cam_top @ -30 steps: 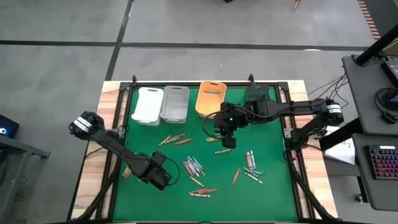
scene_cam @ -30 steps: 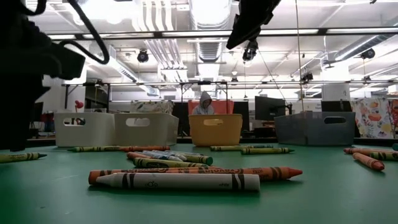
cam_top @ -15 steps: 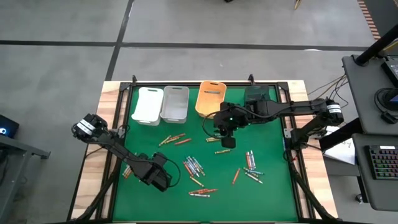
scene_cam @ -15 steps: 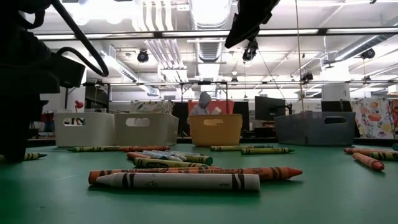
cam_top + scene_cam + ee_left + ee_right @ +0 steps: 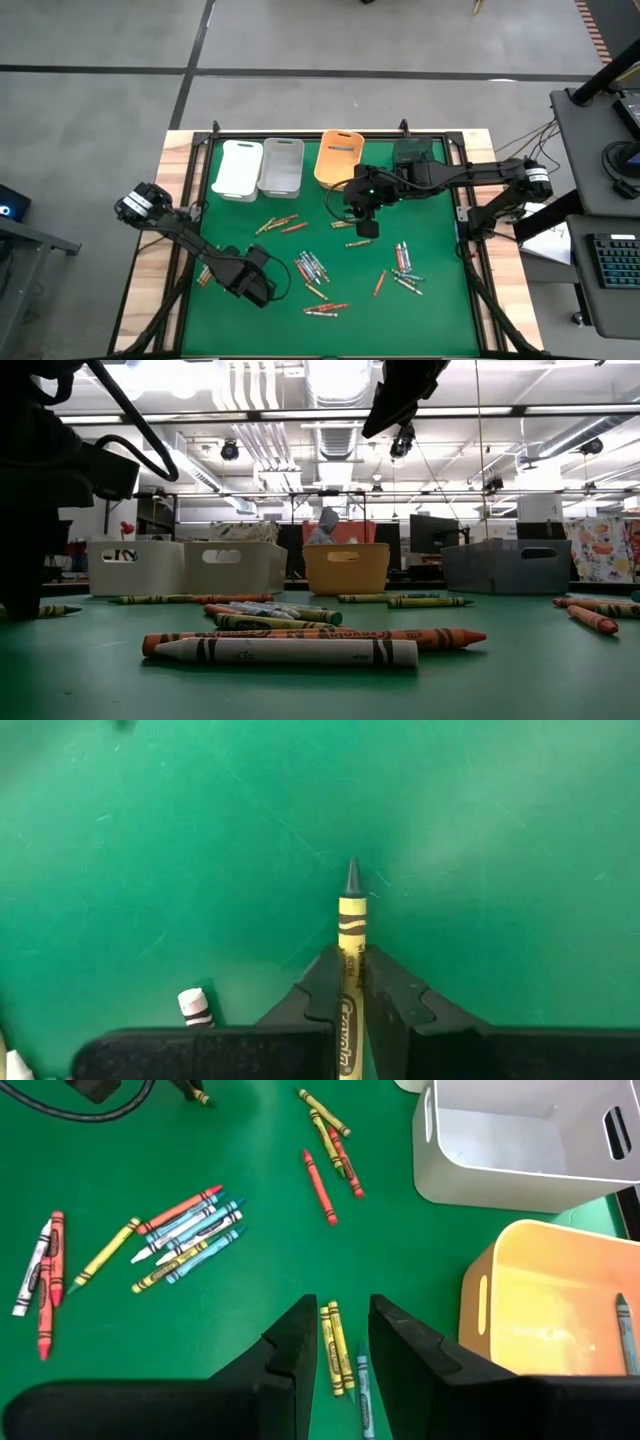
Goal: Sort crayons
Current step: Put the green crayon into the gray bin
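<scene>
My left gripper stands low over the green mat near its left edge, shut on a yellow-wrapped crayon with a dark tip. In the low view this crayon sticks out beside the dark gripper. More crayons lie loose on the mat in clusters, and a white one and an orange one lie nearest the low camera. My right gripper hangs open high over the mat's middle, with nothing between its fingers. My left gripper pinches the crayon's wrapped body between its two fingers, one on each long side. The fingers come from above, pointing down. The tip end sticks out past them and the back end is hidden under the gripper. The crayon lies on the mat.
Four bins stand in a row along the mat's far edge: white, pale grey, orange with a crayon inside, and dark grey. A white crayon's end lies close beside my left gripper. A person shows in the room behind.
My left gripper's fingers have closed in on the yellow-wrapped crayon; in the low view a dark finger now covers part of it that showed a second ago. The crayon has stayed on the mat.
</scene>
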Controlling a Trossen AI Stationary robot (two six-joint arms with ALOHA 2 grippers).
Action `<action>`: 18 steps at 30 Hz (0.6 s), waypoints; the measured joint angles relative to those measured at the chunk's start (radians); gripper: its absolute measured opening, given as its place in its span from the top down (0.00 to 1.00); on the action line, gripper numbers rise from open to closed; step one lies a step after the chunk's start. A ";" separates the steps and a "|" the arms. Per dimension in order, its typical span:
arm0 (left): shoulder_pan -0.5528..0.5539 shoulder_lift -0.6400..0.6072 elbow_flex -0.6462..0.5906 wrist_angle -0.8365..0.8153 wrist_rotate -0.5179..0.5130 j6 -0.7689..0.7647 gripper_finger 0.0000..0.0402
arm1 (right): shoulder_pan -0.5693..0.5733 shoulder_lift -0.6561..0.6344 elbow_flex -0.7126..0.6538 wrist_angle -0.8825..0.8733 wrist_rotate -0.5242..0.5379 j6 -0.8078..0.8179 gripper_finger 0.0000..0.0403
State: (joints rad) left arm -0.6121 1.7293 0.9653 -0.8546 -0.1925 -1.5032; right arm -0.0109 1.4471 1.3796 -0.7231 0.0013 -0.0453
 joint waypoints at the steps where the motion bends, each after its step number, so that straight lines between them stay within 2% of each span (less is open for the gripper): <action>1: 0.000 -0.010 -0.002 -0.006 0.000 0.012 0.98 | 0.000 0.000 0.000 0.000 0.000 0.000 0.80; 10: 0.018 -0.194 -0.002 -0.008 -0.034 0.156 0.99 | 0.000 0.000 0.000 -0.006 0.000 0.000 0.80; 18: 0.158 -0.406 -0.001 -0.014 -0.140 0.416 1.00 | 0.000 0.000 0.000 -0.035 0.000 0.007 0.80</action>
State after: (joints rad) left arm -0.4543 1.3229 0.9646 -0.8685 -0.3323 -1.0873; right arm -0.0109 1.4475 1.3796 -0.7580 0.0013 -0.0385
